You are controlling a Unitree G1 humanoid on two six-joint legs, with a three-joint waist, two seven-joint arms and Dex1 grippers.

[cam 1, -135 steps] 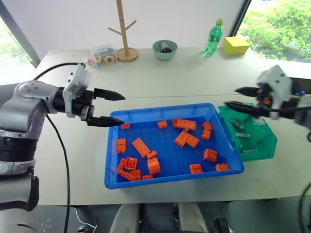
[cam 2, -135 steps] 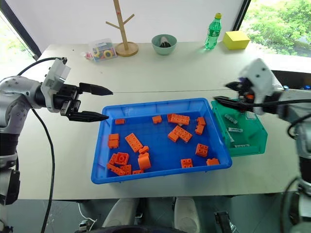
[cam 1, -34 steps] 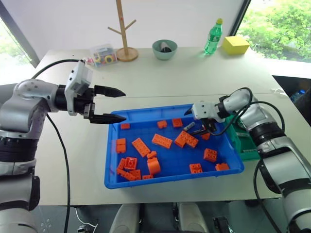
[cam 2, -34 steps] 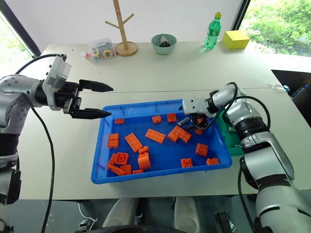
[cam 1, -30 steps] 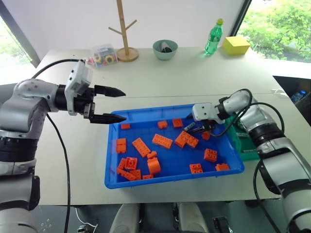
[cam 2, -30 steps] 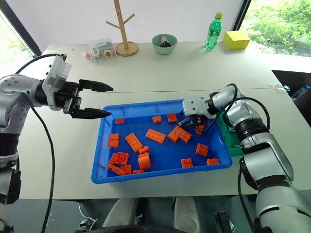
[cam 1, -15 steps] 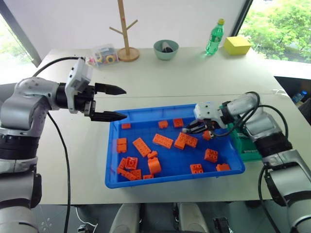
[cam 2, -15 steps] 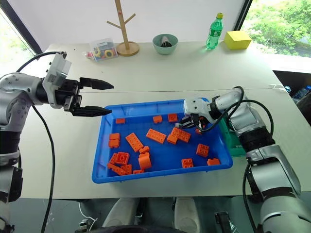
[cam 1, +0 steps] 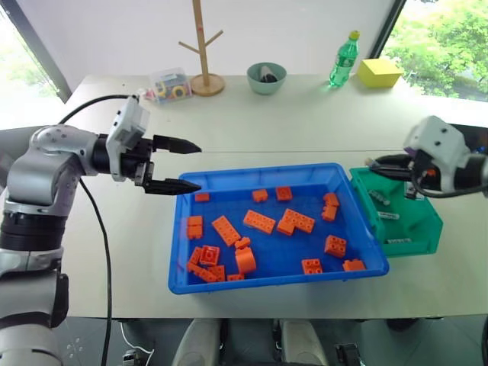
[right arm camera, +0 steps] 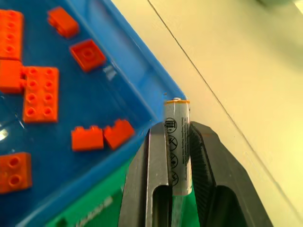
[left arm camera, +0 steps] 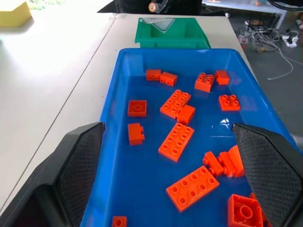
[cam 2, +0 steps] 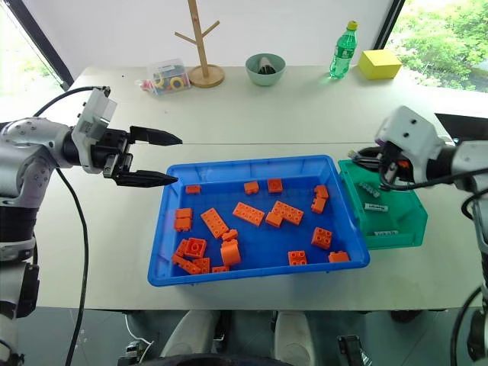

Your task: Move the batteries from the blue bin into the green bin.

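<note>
The blue bin (cam 1: 259,169) lies mid-table and holds several orange bricks (cam 1: 259,221). To its right stands the green bin (cam 1: 415,229) with batteries (cam 1: 379,199) lying inside. My right gripper (cam 1: 374,164) hovers over the green bin's far left corner, shut on a silver-white battery (right arm camera: 176,146). The battery sticks out lengthwise between the two fingers (right arm camera: 158,161). My left gripper (cam 1: 197,165) hangs open and empty just left of the blue bin's far left corner, pointing across the bin.
Along the table's back edge stand a wooden peg stand (cam 1: 204,46), a clear box of coloured rings (cam 1: 171,84), a pale-green bowl (cam 1: 266,76), a green bottle (cam 1: 344,59) and a yellow block (cam 1: 379,72).
My right gripper shut on a battery among the bricks, then rose and swung right out of the blue bin to above the green bin. The left arm kept still.
</note>
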